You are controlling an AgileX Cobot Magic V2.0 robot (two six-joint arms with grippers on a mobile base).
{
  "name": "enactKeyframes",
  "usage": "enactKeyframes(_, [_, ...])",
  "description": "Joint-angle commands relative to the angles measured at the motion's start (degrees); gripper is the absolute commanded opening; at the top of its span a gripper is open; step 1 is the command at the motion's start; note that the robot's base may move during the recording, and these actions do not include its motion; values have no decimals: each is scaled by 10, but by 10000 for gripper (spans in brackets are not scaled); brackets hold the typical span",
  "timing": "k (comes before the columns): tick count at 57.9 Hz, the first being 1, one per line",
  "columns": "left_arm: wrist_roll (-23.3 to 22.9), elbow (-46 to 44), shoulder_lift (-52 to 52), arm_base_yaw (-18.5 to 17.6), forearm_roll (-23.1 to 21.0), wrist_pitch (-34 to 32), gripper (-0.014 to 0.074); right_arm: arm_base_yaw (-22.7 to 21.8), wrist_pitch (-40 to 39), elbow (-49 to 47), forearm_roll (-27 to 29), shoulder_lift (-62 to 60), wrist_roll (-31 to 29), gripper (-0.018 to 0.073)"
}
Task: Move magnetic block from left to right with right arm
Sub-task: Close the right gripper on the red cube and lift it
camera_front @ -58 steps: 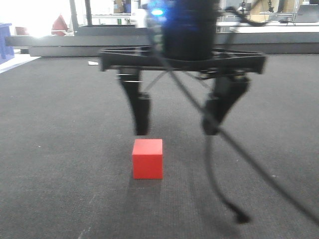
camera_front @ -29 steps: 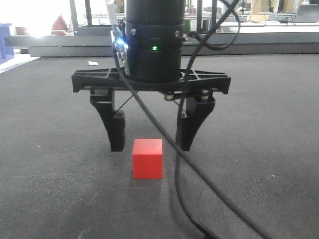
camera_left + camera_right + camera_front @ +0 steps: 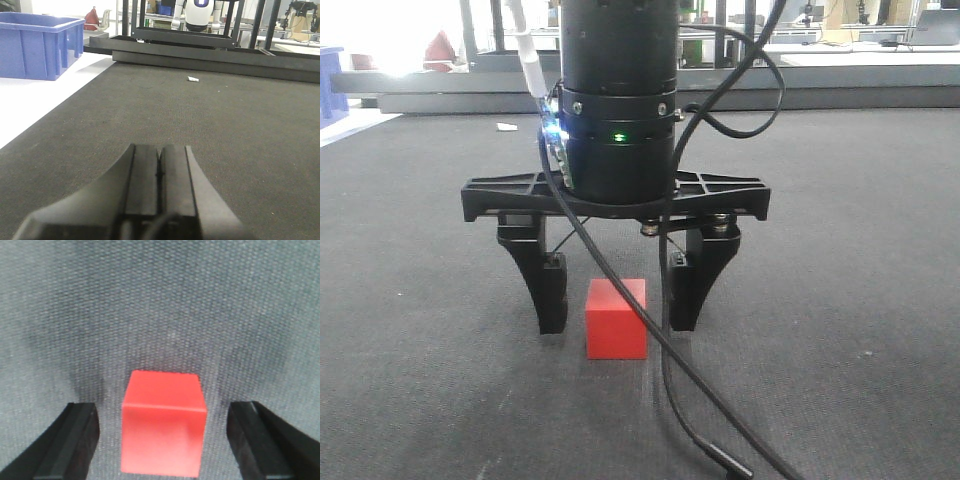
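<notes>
**Front view.** The right gripper (image 3: 617,324) hangs straight down over the dark mat (image 3: 850,300). Its two black fingers stand spread apart, one on each side of the red block (image 3: 611,322). The block sits on the mat between them. A narrow gap shows at each side, so the fingers touch nothing and hold nothing. A thin black cable (image 3: 700,440) loops down from the wrist, crosses the block's right edge and hides a strip of it. The cable's end runs out past the bottom of the picture. The top of the arm is cut off by the upper edge. A green light (image 3: 616,137) glows on the wrist.

Half a second ago the fingertips hung about level with the block's top. Now they are lower, close to the mat beside its faces. The block lies in the same spot.

**Left wrist view.** The left gripper (image 3: 160,150) shows only as the tops of its two fingers, pressed together with no gap and nothing between them. Its lower part is cut off. Beyond it the mat stretches away, with a small white scrap (image 3: 193,79) lying on it far off. A blue crate (image 3: 40,45) stands on the white surface at the left.

**Right wrist view.** The block (image 3: 164,422) is seen from above, centred between the two fingers (image 3: 70,440). Bare mat shows on both sides. The fingers are cut off at the bottom edge and the picture is slightly soft.
</notes>
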Motion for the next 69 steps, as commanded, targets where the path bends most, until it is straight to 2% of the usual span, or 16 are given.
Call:
enactKeyframes(1, [-2, 5, -6, -4, -4, -52, -117, 0, -8, -9, -3, -30, 1, 622])
enactKeyframes(9, [-2, 5, -6, -4, -4, -52, -117, 0, -11, -9, -7, -30, 3, 617])
enactKeyframes(13, [-2, 5, -6, -4, -4, -52, -117, 0, -11, -9, -7, -29, 5, 585])
enactKeyframes(26, [-2, 5, -6, -4, -4, -52, -117, 0, -11, -9, -7, -24, 5, 321])
enactKeyframes(32, [-2, 5, -6, -4, -4, -52, -117, 0, -8, -12, -7, -25, 5, 263])
enactKeyframes(45, [-2, 5, -6, -4, -4, -52, -117, 0, 11, -13, -7, -50, 5, 253])
enactKeyframes(53, [-2, 5, -6, -4, -4, -52, -117, 0, 33, -12, -38, -91, 2, 253])
enactKeyframes(63, [-2, 5, -6, -4, -4, -52, -117, -19, 29, 16, -87, -163, -70, 253])
enactKeyframes(69, [-2, 5, -6, -4, -4, -52, -117, -47, 20, 57, -91, -209, -95, 253])
